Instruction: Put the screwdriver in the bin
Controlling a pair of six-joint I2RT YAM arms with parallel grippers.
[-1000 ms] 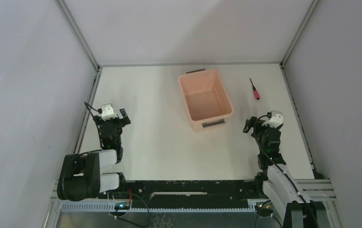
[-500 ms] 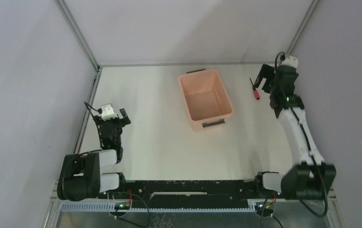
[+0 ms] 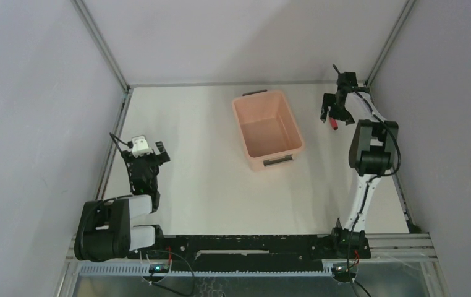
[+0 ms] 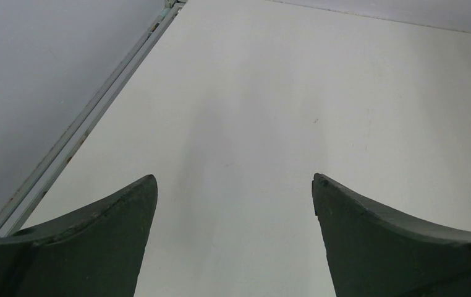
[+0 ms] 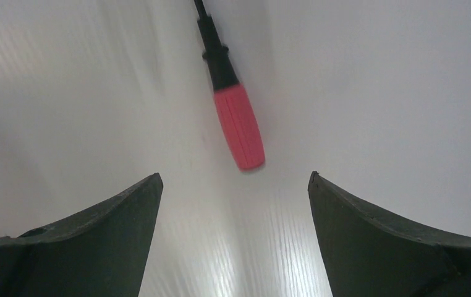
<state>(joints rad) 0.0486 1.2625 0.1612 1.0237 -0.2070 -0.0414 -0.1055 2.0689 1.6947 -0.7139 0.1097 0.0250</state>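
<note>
My right hand (image 5: 233, 179) hovers with fingers apart over the screwdriver (image 5: 238, 124), which lies on the tabletop (image 3: 208, 161) at the upper right of the top view, right of the bin (image 3: 269, 94) and apart from it; my left hand (image 4: 233, 179) sits lower left, fingers spread, holding nothing

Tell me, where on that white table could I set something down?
The widest bare patch of table lies between the bin and the near edge, reaching across to the left hand. The strip left of the bin is bare too. The far right corner is crowded: the right hand hovers open over the screwdriver, right of the bin.
</note>
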